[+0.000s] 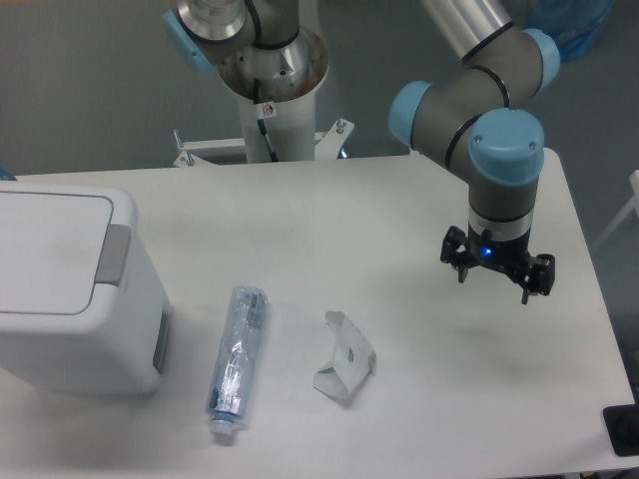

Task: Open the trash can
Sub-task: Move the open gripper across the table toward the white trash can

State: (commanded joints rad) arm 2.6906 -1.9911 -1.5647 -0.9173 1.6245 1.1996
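camera view: the gripper (496,278) hangs over the right of the surface (399,200), jaws apart and empty, well away from the trash can (70,289) at the left edge; its lid is down, grey tab (114,254) facing the arm for lifting
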